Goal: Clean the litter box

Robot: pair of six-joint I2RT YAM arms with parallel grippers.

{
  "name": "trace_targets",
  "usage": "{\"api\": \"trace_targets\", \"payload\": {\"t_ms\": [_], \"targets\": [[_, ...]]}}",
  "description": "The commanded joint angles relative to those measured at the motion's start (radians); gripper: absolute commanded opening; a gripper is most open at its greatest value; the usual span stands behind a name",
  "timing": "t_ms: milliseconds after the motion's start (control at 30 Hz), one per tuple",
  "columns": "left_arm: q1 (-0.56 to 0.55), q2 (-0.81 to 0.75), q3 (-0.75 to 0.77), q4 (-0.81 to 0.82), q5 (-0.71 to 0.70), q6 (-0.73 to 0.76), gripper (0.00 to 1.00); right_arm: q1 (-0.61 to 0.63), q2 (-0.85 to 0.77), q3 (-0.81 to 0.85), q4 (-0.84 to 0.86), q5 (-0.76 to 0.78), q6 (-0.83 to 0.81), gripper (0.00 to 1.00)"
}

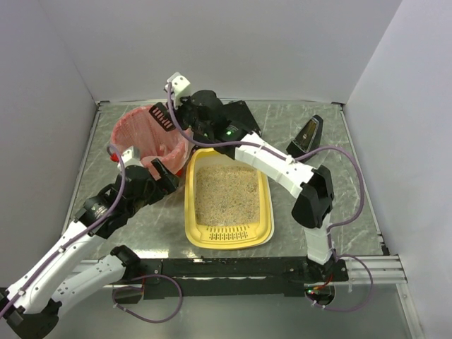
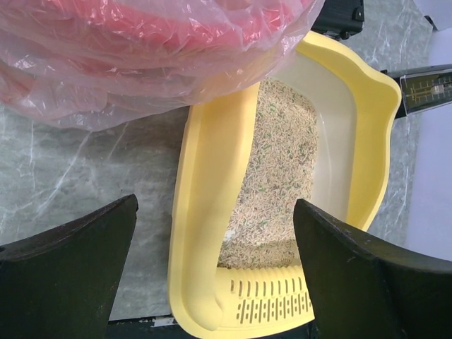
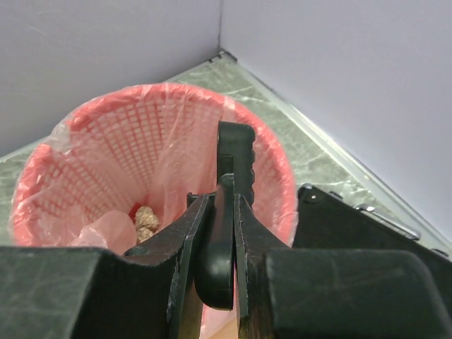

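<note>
The yellow litter box point(image 1: 263, 205) lies in the middle of the table with beige litter in it and its slotted strip at the near end. It also shows in the left wrist view point(image 2: 212, 176). My left gripper point(image 1: 162, 176) is open and empty, its jaws in the air left of the box's left rim point(image 2: 215, 212), next to the pink-lined bin. My right gripper point(image 1: 185, 116) is shut on the handle of a black slotted scoop point(image 1: 162, 117) and holds it over the bin; the right wrist view shows the gripper point(image 3: 215, 201) and the scoop point(image 3: 233, 152).
The pink-lined round bin point(image 1: 131, 134) stands at the back left, touching the box's far left corner; beige clumps point(image 3: 145, 220) lie at its bottom. A flat black case point(image 1: 244, 116) lies behind the box. A black wedge-shaped object point(image 1: 305, 138) stands at the back right.
</note>
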Motion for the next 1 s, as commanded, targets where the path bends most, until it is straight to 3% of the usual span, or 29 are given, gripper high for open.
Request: {"api": "trace_targets", "payload": {"t_ms": [0, 200, 400, 600, 700, 800, 967], "targets": [[0.005, -0.007, -0.004, 0.041, 0.024, -0.007, 0.97, -0.012, -0.151, -0.013, 0.087, -0.001, 0.003, 0.0], [0.004, 0.021, -0.015, 0.085, 0.058, 0.013, 0.97, -0.042, -0.278, -0.06, -0.029, 0.09, 0.186, 0.0], [0.005, 0.036, -0.053, 0.171, 0.106, 0.036, 0.97, -0.197, -0.493, -0.189, -0.416, 0.052, 0.5, 0.0], [0.008, 0.078, -0.055, 0.227, 0.167, 0.072, 0.97, -0.222, -0.637, -0.203, -0.778, 0.303, 0.555, 0.0], [0.008, 0.096, -0.052, 0.224, 0.184, 0.077, 0.97, -0.202, -0.614, -0.183, -0.979, 0.335, 0.601, 0.0], [0.008, 0.084, -0.066, 0.225, 0.186, 0.072, 0.97, -0.127, -0.516, -0.116, -1.076, 0.445, 0.609, 0.0], [0.01, 0.061, -0.073, 0.199, 0.164, 0.065, 0.97, -0.029, -0.249, 0.107, -1.378, 0.674, 0.754, 0.0]]}}
